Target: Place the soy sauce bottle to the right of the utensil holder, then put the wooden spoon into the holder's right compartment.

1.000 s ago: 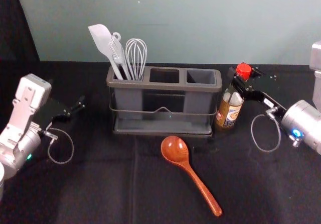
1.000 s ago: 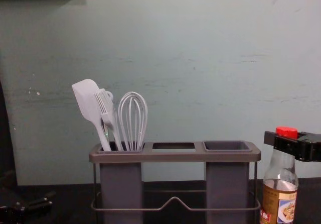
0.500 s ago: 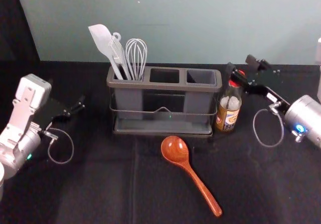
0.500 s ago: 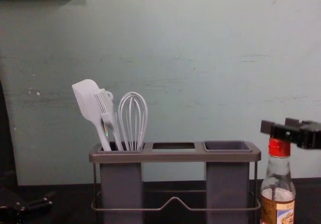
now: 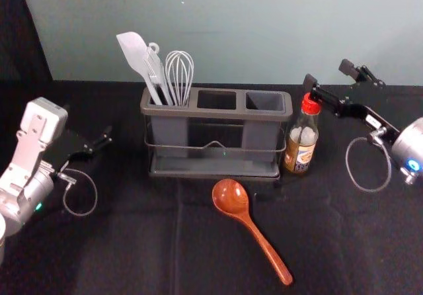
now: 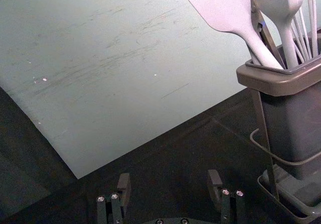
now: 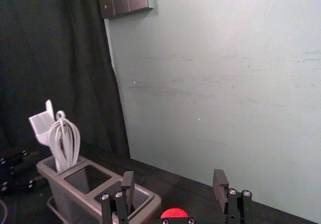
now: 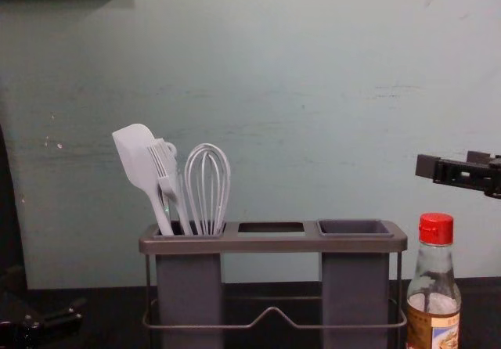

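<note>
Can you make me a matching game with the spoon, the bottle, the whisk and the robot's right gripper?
1. wooden spoon
2. soy sauce bottle
3. whisk
4. right gripper

A. in the left compartment of the holder
B. open, higher than the bottle
C. lying in front of the holder
D. standing right of the holder

Pairs: 1-C, 2-D, 3-A, 4-B
</note>
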You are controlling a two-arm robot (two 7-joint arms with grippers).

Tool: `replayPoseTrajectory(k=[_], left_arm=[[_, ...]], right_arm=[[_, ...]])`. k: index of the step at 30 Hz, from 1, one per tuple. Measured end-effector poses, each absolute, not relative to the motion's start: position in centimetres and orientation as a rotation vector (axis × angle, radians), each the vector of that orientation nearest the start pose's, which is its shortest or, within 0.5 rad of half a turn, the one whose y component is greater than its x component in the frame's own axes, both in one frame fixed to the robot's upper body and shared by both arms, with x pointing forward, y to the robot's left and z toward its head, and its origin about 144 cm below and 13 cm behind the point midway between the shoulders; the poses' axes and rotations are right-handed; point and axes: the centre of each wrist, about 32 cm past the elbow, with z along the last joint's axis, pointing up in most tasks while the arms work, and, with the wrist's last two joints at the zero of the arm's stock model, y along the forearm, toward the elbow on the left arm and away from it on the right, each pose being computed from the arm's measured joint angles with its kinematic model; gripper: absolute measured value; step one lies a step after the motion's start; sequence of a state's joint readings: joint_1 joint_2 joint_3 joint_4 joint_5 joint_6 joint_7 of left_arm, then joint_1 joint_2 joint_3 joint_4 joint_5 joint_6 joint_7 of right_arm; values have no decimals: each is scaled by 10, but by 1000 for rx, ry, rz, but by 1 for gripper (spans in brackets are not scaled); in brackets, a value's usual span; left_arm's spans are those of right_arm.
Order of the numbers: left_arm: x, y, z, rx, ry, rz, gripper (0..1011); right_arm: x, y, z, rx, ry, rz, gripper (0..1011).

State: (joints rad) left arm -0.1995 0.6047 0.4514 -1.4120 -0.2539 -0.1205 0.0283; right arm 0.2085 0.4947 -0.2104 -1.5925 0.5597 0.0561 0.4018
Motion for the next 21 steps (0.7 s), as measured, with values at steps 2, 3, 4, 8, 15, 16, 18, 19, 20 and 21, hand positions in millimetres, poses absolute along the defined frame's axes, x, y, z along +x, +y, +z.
replayPoseTrajectory(k=[2, 3, 4, 8, 15, 16, 18, 19, 20, 21], left_arm=[[489, 310, 1140, 304, -285, 1248, 1005], [489, 310, 1140, 304, -285, 1248, 1005], [489, 310, 1140, 304, -285, 1248, 1005], [489, 310, 1140, 304, -285, 1248, 1005], [489, 310, 1140, 304, -285, 1248, 1005], [489, 310, 1140, 304, -285, 1248, 1005], [489, 310, 1140, 304, -285, 1248, 1005], [489, 310, 1140, 304, -285, 1248, 1005], [489, 310, 1140, 304, -285, 1248, 1005], [489, 310, 1140, 304, -285, 1248, 1005]], right_arm=[[500, -306, 1227, 63, -29, -965, 1003], [498, -305, 1228, 59, -29, -963, 1003], [496, -306, 1229, 54, -28, -963, 1003], [487, -304, 1233, 36, -22, -945, 1002], [470, -297, 1234, 7, -15, -879, 1003], [469, -295, 1234, 2, -14, -868, 1003], [464, -288, 1231, -30, -19, -828, 1003], [464, -288, 1231, -30, -19, -828, 1002], [462, -284, 1228, -48, -20, -808, 1002], [461, -283, 1226, -57, -19, -800, 1002]])
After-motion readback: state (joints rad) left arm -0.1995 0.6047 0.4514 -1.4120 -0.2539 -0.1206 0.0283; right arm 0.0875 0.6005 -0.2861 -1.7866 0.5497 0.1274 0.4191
